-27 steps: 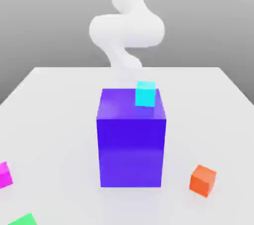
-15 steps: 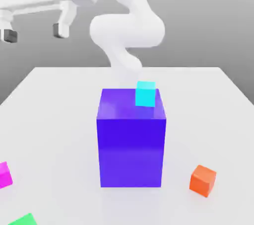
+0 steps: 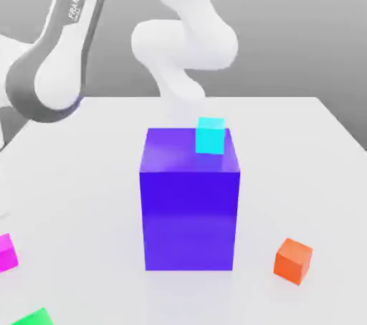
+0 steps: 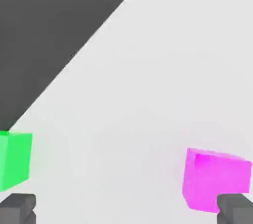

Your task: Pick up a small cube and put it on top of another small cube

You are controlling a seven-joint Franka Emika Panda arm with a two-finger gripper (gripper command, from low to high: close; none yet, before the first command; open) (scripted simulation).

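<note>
Magenta cube (image 4: 217, 181) unmoved, fingers (image 4: 236, 209) wide apart, arm (image 3: 59, 81) now lower at the exterior view's left

A large, glossy blue-violet block with flat rectangular faces (image 3: 189, 219) stands upright on a smooth, pale, almost white tabletop (image 3: 287, 173). In the exterior view its front face is the deeper colour, while its top face carries a soft, paler sheen. A faint violet tint lies on the tabletop just in front of the block. Behind the block, the tabletop ends in a straight far edge; its side edges run outward on both sides of the block. Beyond that far edge, a plain grey backdrop (image 3: 301, 29) darkens downward. The hand view shows a flat dark grey area (image 4: 49, 30) meeting the tabletop along a straight edge.
</note>
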